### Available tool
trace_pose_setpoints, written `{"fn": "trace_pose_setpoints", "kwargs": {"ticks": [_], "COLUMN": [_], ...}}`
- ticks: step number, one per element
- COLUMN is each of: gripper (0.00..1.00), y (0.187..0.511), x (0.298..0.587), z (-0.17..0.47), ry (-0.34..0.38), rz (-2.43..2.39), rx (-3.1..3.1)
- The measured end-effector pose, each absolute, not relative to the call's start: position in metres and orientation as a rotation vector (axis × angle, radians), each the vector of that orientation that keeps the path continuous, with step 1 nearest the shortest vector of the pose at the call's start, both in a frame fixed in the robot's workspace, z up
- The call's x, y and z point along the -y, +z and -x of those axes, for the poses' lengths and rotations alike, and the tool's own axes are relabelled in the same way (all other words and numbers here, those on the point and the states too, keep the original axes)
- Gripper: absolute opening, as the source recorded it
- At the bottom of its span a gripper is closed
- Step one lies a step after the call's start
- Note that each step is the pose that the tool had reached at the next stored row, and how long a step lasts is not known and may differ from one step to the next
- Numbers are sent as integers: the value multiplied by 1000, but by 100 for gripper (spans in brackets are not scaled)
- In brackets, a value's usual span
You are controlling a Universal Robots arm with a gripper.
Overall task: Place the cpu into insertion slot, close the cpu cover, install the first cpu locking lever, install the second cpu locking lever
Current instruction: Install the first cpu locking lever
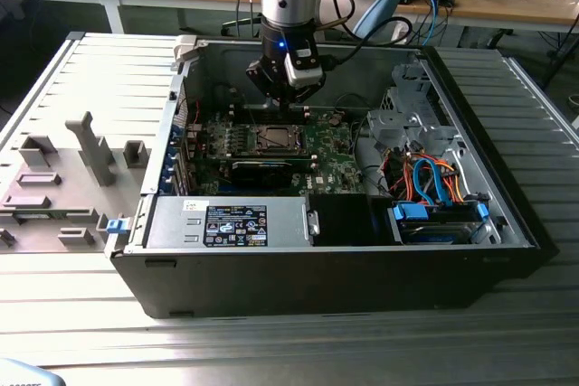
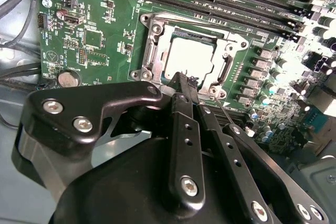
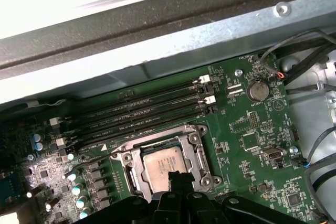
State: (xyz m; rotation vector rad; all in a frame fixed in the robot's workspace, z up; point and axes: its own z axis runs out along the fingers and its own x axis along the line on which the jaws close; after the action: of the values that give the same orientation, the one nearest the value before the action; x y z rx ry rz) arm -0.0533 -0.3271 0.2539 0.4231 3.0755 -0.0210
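The cpu (image 2: 190,58) (image 3: 164,164) lies flat in the insertion slot (image 1: 275,139) on the green motherboard (image 1: 330,155), its silver top showing in both wrist views. The cpu cover (image 2: 151,51) (image 3: 195,145) lies down around it as a metal frame. My gripper (image 1: 282,97) (image 2: 184,81) (image 3: 176,178) hangs just above the socket's edge, fingers shut together with nothing seen between them. A thin metal lever rod (image 2: 227,115) (image 3: 97,156) runs out from one socket corner.
The motherboard sits inside an open black computer case (image 1: 317,268). Long black memory slots (image 3: 142,106) run beside the socket. A black expansion card (image 1: 267,172), a power supply (image 1: 226,221) and orange and blue cables (image 1: 434,183) lie nearby. Grey fixtures (image 1: 90,146) stand outside the case.
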Motion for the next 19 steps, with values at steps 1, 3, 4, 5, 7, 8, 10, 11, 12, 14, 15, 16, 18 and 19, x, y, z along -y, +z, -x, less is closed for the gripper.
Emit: {"fn": "trace_pose_setpoints", "kwargs": {"ticks": [1, 3, 4, 5, 7, 8, 10, 11, 12, 14, 15, 16, 18, 19], "gripper": [11, 11, 11, 11, 11, 11, 11, 11, 11, 11, 11, 11, 11, 11], "y": [254, 254, 254, 254, 254, 254, 254, 254, 254, 254, 254, 254, 254, 254], "x": [327, 327, 327, 327, 327, 327, 327, 327, 327, 327, 327, 327, 327, 327], "z": [53, 53, 53, 53, 53, 53, 53, 53, 53, 53, 53, 53, 53, 53], "ry": [-21, -21, -21, -21, -21, -21, -21, -21, -21, -20, -20, -20, -20, -20], "rz": [-420, -416, -413, -410, -406, -404, -399, -395, -392, -386, -383, -381, -374, -371], "rx": [-3076, -3076, -3077, -3077, -3078, -3078, -3079, -3079, -3079, -3080, -3080, -3081, -3081, -3082]}}
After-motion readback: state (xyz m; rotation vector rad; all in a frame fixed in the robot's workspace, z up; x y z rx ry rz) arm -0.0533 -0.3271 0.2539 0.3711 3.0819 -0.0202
